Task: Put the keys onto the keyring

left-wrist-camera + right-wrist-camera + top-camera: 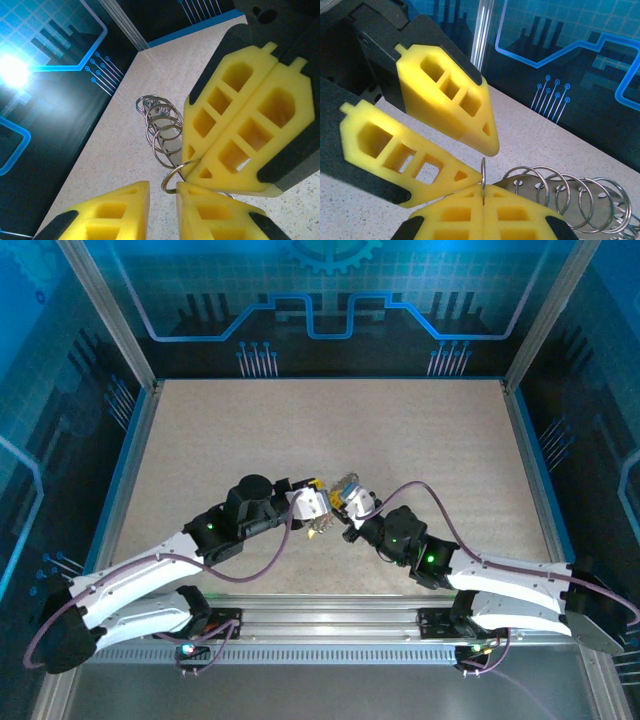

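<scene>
Your right claw is pressed fully together on the thin silver metal keyring. From the right wrist you see the ring edge-on, standing upright out of the seam between the two yellow foam fingers. Your left claw meets it tip to tip, with its fingers only a little apart. From the left wrist, the free lower arc of the keyring dips into that narrow gap, while its upper arc runs to the tips of the right claw, whose fingers lie flat against each other. From the right wrist, the left claw's two fingers slant in from the upper left. One tip sits just above the ring and one just beside it, and you cannot tell whether either touches it.

Just behind the ring lies a silver wire coil of several loops, with a metal plate pierced by small round holes under it. In the top view both arms bend inward and the claws meet near the middle of the speckled beige surface, with the coil just beyond them
</scene>
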Available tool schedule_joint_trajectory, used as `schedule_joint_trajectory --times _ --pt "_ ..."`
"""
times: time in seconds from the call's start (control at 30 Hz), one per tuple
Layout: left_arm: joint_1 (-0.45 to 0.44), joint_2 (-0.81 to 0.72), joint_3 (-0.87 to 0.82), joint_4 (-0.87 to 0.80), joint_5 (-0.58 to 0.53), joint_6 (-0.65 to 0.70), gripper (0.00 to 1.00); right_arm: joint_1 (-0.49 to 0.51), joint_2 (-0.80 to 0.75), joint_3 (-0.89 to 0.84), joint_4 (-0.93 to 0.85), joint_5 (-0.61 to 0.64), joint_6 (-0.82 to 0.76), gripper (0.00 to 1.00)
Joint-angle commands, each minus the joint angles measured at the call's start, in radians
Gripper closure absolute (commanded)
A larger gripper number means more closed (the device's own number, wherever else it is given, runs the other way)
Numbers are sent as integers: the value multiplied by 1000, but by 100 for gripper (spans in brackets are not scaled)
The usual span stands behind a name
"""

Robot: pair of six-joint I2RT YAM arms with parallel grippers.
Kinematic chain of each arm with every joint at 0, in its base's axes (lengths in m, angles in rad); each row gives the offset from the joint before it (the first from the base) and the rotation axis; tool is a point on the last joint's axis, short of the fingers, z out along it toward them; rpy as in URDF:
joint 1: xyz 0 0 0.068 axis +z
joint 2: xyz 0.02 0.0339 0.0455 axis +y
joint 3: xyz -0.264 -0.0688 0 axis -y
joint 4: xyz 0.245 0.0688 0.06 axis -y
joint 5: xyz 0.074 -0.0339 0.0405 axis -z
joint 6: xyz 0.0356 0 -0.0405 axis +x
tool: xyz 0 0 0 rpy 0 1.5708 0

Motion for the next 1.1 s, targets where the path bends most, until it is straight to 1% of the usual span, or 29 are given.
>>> schedule_joint_trajectory --times 0.0,0.07,0.33,0.4,0.53,0.7,0.87,0.97,1.07 --pt "-3 6 37 29 43 10 80 32 6 32 58 -15 -12 100" --pt "-3 6 39 27 55 11 85 32 6 31 57 -15 -11 100" --pt "-3 6 51 1 64 10 84 32 1 34 49 3 -21 100" --pt "-3 5 52 -3 68 7 82 32 -2 33 49 16 -19 100" --pt "-4 -1 48 -9 73 -9 74 21 -9 24 50 38 10 100" --pt "-3 -8 46 -27 42 -29 74 8 -20 10 55 37 34 100" --pt "-3 -13 46 -32 80 -26 73 7 -23 4 60 35 43 100" --pt "-3 -18 40 -41 112 3 72 -3 -29 -3 66 35 61 100" --pt "-3 -27 40 -55 103 12 72 -14 -39 -11 64 30 67 100"
